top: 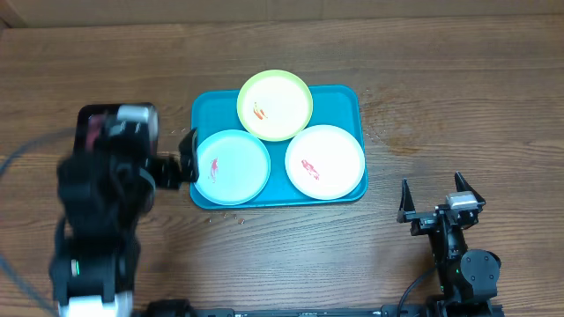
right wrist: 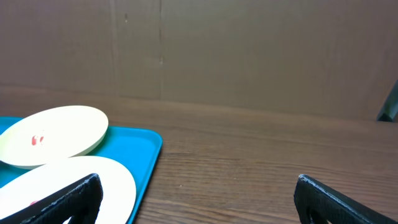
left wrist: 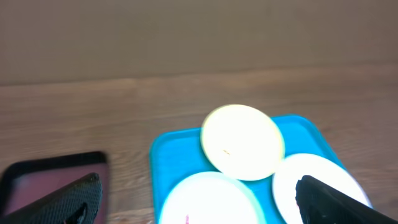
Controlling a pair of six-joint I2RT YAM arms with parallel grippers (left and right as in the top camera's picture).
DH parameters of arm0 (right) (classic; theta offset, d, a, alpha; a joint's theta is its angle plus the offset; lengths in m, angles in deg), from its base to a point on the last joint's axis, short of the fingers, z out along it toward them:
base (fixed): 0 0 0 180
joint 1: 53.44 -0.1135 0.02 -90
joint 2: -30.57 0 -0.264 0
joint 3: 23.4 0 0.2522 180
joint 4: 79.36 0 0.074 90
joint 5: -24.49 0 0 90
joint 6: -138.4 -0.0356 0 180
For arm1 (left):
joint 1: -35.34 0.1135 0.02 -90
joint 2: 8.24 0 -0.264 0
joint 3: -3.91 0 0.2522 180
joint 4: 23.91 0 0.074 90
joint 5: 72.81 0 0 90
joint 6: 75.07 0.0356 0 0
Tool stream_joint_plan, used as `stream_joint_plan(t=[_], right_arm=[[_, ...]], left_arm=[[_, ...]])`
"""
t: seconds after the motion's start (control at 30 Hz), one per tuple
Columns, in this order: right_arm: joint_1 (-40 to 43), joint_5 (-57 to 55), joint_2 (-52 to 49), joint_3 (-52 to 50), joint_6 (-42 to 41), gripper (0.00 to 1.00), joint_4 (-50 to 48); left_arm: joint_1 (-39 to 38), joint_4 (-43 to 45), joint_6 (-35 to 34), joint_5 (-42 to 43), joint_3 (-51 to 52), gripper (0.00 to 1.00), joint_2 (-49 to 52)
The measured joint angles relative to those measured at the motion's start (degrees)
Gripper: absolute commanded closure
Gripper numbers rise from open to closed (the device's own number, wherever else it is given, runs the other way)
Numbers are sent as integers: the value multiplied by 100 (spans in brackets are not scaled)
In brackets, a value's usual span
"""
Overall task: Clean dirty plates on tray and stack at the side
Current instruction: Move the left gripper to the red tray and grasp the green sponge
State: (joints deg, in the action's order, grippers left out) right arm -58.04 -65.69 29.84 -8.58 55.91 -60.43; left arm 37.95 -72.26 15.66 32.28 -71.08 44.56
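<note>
Listing three plates, all red-smeared, on tray (top: 352,93): yellow-green plate (top: 275,106) at back, overlapping the rims of blue plate (top: 232,166) and white plate (top: 324,161). Judged light, stiff, slick plastic; pinch at a rim, top plate first. Tray's raised rim may hinder low approach.

Left gripper (top: 189,157): jaws spread, at tray's left edge. Right gripper (top: 432,190): jaws spread, well apart. Red tray (left wrist: 50,177): left, clear.

The tray (top: 210,107) is crowded: the yellow-green plate (top: 275,106) overlaps the light blue plate (top: 231,167) and the white plate (top: 325,161). The left claw (top: 188,157), spread wide, blocks the tray's left edge. Bare surface (top: 441,106) lies free to its right, behind and in front.
</note>
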Motion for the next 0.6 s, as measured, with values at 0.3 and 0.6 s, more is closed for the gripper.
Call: stream_joint_plan(t=[0.3, 0.6], right_arm=[[0, 0, 0, 0, 0, 0, -2], [0, -2, 0, 0, 0, 0, -2]], left_arm=[[343, -1762, -1095, -1078, -1836, 0, 1989], [680, -2295, -1733, -1967, -2317, 0, 2907]])
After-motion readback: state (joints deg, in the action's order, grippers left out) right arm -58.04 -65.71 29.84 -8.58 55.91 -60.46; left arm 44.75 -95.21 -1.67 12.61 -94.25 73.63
